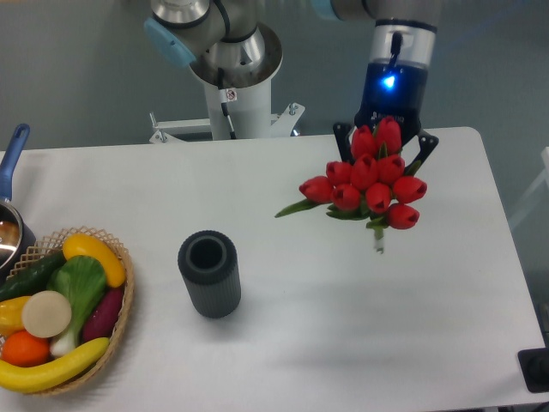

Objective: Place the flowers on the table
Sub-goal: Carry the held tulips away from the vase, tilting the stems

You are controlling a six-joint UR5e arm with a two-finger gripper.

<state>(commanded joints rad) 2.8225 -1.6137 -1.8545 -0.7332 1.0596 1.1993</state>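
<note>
The flowers, a bunch of red tulips with green leaves, hang in the air over the right half of the white table. The heads face the camera and a short bit of stem shows below them. My gripper reaches down from the back right, directly behind the bunch. Its dark outer links show on either side of the top tulips, but the fingertips are hidden by the blooms. It appears shut on the bunch. The dark grey ribbed vase stands empty and upright left of centre, well apart from the flowers.
A woven basket of fruit and vegetables sits at the front left edge. A pot with a blue handle is at the far left edge. The robot base stands behind the table. A dark object is at the front right corner.
</note>
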